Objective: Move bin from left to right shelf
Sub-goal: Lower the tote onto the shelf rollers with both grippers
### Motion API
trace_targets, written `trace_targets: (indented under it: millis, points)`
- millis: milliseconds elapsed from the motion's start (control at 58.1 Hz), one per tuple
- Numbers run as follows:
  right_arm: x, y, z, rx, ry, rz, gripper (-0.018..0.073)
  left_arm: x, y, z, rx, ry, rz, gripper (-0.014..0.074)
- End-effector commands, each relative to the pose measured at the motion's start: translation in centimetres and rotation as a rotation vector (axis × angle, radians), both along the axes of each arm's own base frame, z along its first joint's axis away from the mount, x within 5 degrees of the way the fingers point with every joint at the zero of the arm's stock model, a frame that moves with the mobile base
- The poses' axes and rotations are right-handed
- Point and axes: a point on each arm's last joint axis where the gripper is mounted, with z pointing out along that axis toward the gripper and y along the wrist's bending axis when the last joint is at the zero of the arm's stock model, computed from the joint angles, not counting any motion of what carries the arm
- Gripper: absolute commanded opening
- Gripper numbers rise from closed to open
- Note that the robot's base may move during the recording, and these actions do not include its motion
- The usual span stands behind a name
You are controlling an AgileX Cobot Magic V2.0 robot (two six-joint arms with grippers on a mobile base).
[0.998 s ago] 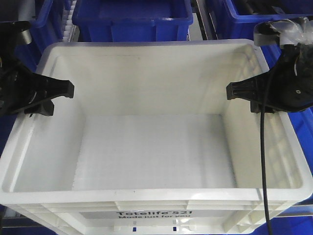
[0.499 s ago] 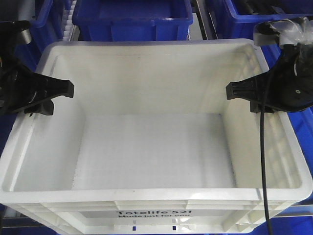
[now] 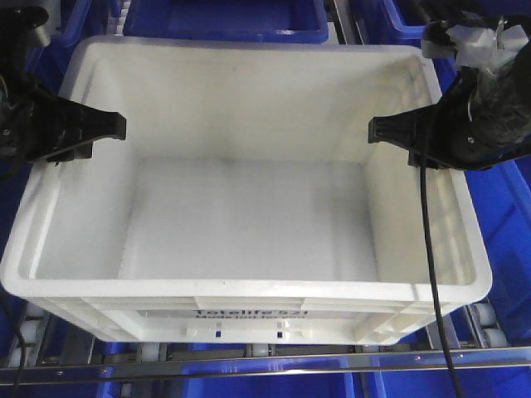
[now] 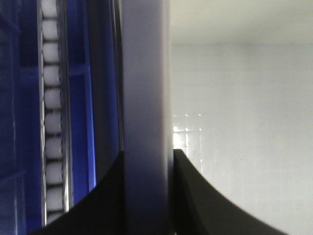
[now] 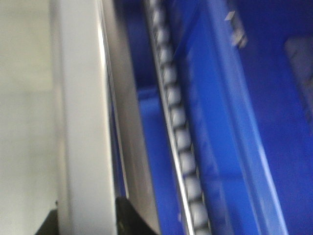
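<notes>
Seemingly mid-carry: left pincer [image 3: 99, 131] and right pincer [image 3: 390, 133] clamp the bin [image 3: 249, 215] walls; next, settle it level on the shelf [image 3: 274, 358] beneath.

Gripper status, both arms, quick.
Left gripper: closed on the bin, jaws clamping its left wall.
Right gripper: closed on the bin, jaws clamping its right wall.

Pretty much blue plastic everywhere here. Front view: centre blue bin [image 3: 224, 18] sits along the top edge, corner blue bin [image 3: 383, 21] is up top right, and left blue bin [image 3: 83, 16] just peeks in top left. Side blue bin [image 3: 508, 240] fills the right edge, with lower blue bins [image 3: 265, 384] along the bottom. The right wrist cam is blurry but catches a blue wall [image 5: 244, 122]
</notes>
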Motion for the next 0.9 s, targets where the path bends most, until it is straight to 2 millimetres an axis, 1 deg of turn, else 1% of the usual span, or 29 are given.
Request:
trace_targets:
  millis: [0,172,310,482,620,637,654,671,878]
  points:
    - [0.9,-0.8,3.2,0.007,-0.249,-0.044,0.0017,0.9,-0.7,1.5,-0.062,-0.120,-0.019,-0.0004]
    - [1.9,-0.6,2.4,-0.015,-0.250,-0.052,0.0027,1.7,-1.0,0.8,-0.095,-0.114,0.019,0.0005]
    - [2.8,-0.2,1.3,-0.030,-0.223,-0.063,0.0054,2.5,-1.3,-0.3,-0.080,-0.076,0.021,0.0021]
    - [3.4,0.0,0.4,-0.037,-0.197,-0.068,0.0114,3.1,-1.6,-1.6,-0.063,-0.009,0.028,0.0053]
    - [3.6,0.1,0.2,-0.042,-0.196,-0.066,0.0175,3.3,-1.6,-2.0,-0.056,0.002,0.028,0.0094]
    - [3.6,0.1,0.2,-0.042,-0.196,-0.066,0.0183,3.3,-1.6,-2.0,-0.056,0.000,0.028,0.0103]
    - [3.7,0.2,0.0,-0.038,-0.194,-0.067,0.0258,3.5,-1.7,-2.1,-0.054,0.000,0.027,0.0172]
    - [3.7,0.2,0.0,-0.035,-0.194,-0.067,0.0279,3.5,-1.7,-2.1,-0.054,0.000,0.027,0.0188]
    - [3.6,0.2,0.3,-0.029,-0.206,-0.064,0.0391,3.4,-1.7,-2.1,-0.053,0.000,0.027,0.0349]
